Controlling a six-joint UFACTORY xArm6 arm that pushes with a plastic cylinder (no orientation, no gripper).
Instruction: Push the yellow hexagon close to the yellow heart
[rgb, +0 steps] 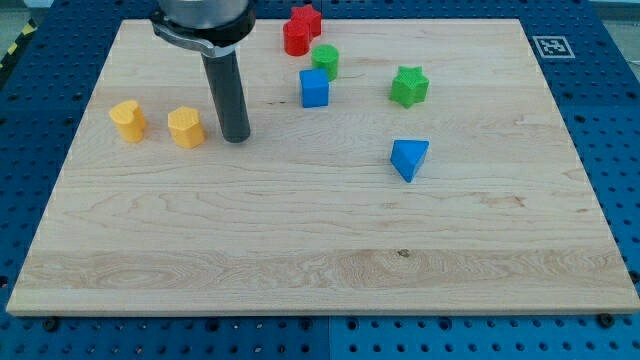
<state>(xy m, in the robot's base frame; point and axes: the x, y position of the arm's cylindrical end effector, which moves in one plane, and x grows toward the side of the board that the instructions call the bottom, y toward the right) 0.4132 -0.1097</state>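
Dark grey round rod, smooth and a bit shiny, thick like a pipe. Wider black ring around the top. My tip (237, 138) flat and round.

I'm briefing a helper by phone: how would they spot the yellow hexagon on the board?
Start at the wooden board and go to its left side, where two yellow blocks sit side by side. The yellow hexagon is the right one, flat-sided, just left of my tip; the yellow heart lies nearer the board's left edge.

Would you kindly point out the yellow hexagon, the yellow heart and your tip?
yellow hexagon (186, 127), camera view, top face.
yellow heart (128, 119), camera view, top face.
my tip (237, 138), camera view, rod's lower end, right of the hexagon.
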